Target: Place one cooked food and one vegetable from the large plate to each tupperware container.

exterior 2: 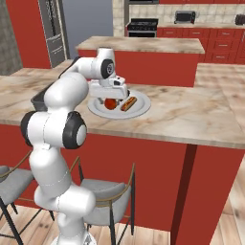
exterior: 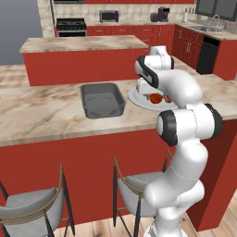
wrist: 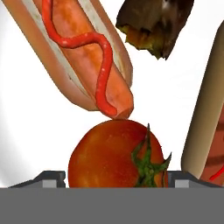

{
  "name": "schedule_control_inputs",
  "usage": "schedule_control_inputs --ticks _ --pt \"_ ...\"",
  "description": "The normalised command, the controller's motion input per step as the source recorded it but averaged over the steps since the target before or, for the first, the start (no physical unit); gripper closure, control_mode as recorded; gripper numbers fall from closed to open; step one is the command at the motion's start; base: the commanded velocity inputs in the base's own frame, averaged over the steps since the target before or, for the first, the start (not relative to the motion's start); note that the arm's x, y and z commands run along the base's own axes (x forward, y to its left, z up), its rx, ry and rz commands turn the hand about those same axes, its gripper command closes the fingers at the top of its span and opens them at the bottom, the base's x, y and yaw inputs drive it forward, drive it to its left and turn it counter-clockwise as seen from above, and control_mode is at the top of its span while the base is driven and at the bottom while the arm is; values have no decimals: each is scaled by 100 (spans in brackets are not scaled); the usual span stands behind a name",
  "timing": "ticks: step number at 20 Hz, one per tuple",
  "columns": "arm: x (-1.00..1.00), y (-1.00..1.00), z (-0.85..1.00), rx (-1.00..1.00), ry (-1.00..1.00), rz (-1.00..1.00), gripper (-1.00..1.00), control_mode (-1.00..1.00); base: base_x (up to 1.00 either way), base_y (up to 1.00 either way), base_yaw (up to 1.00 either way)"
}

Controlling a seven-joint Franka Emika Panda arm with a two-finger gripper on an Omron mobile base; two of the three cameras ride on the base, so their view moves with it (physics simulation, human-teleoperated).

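Observation:
The large plate [exterior 2: 141, 109] lies on the counter and carries a red tomato [wrist: 114, 154], a hot dog with ketchup [wrist: 83, 52], a second hot dog [wrist: 209, 109] and a dark brown cooked piece [wrist: 155, 24]. My gripper [wrist: 116, 178] is down over the plate, and its fingertips [wrist: 53, 177] straddle the tomato closely on both sides. A sliver of gap shows on the left, so the jaws are open, and the tomato rests on the plate. The dark grey tupperware container [exterior: 102, 99] stands left of the plate [exterior: 135, 98], with nothing in it.
The counter's front edge runs just below the plate, with bar stools [exterior: 134, 187] in front of it. A second island [exterior: 83, 46] stands behind. My own arm [exterior: 178, 92] hides part of the plate in the left base view.

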Motion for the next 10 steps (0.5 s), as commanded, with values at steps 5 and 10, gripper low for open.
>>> schedule_control_inputs --ticks 5,10 --pt "-11 6 4 0 3 -2 100 -100 0 0 0" --pt "-3 75 83 5 0 -1 100 -100 0 0 0"
